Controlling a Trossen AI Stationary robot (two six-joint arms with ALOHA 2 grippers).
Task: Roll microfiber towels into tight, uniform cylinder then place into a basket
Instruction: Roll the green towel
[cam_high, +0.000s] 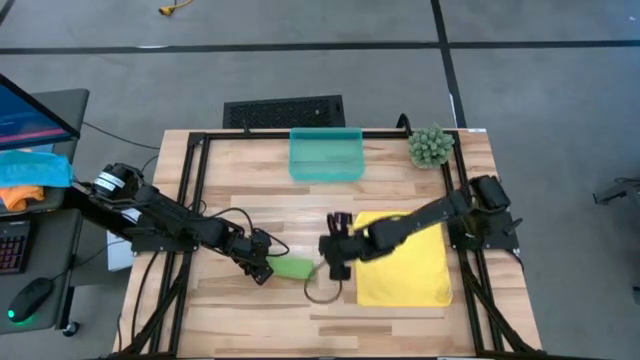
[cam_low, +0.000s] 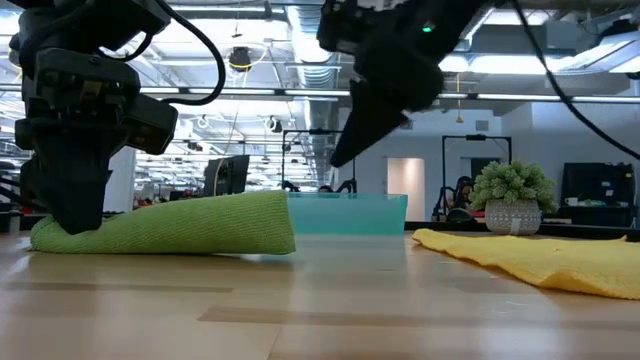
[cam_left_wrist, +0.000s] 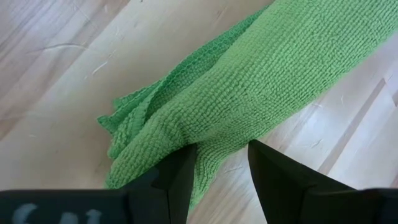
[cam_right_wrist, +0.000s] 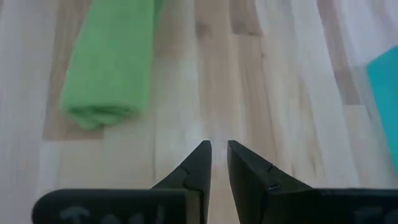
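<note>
The light green towel (cam_high: 293, 268) lies rolled into a cylinder on the table's middle; it also shows in the low view (cam_low: 180, 224) and in the right wrist view (cam_right_wrist: 109, 62). My left gripper (cam_high: 262, 266) is shut on the roll's left end. My right gripper (cam_high: 336, 258) hangs slightly open and empty above the table, just right of the roll, and is lifted in the low view (cam_low: 365, 120). The yellow towel (cam_high: 405, 262) lies flat at the right, under the right arm. The teal basket (cam_high: 326, 154) stands at the far edge. My left gripper pinches the end of the green roll (cam_left_wrist: 208, 149) that lies toward the table's left, between its two fingers (cam_left_wrist: 177, 177). The fingers come from above, slanting in from the left. The roll lies on the table, its far part stretching away from the fingers.
A small potted plant (cam_high: 430, 146) stands at the far right corner, beside the basket. A black grille panel (cam_high: 283, 110) lies beyond the far edge. A thin dark loop (cam_high: 320, 292) of the right arm's cable hangs above the wood near the roll. Bare wood shows along the near edge (cam_high: 300, 325).
</note>
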